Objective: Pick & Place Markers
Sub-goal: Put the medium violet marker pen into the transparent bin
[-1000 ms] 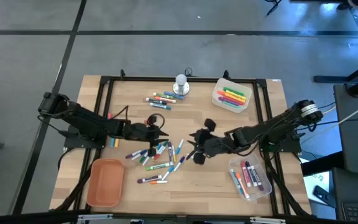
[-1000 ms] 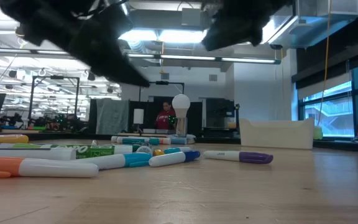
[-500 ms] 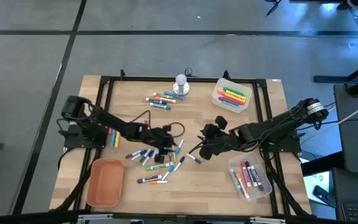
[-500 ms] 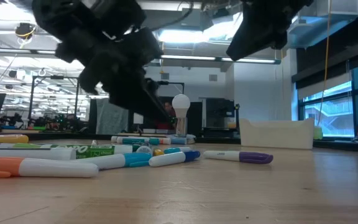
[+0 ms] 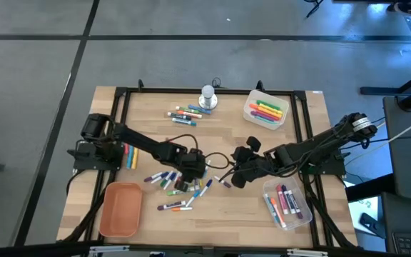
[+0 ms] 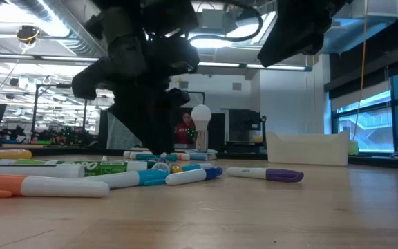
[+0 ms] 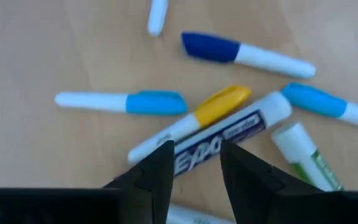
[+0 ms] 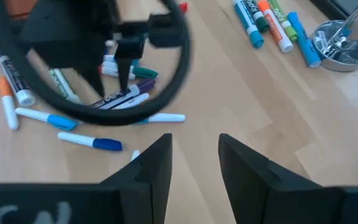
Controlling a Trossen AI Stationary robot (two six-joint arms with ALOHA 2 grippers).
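**Marker sorting: part done, centre pile outstanding**

Wooden bench [image 5: 262, 214]. Orange tray [image 5: 120, 209] holds nothing. Left claw [image 7: 194, 163], parted and holding nothing, straddles a white marker [image 7: 232, 134] in the loose markers [image 5: 180, 187]. Right claw [image 8: 194, 152] open, unloaded. Two clear bins [image 5: 287, 203] partly filled.

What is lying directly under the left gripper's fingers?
Under the left gripper a white marker printed EXPO lies between the open fingers, beside a yellow-capped marker. The fingers cover the EXPO marker's near end, so its cap colour cannot be seen.
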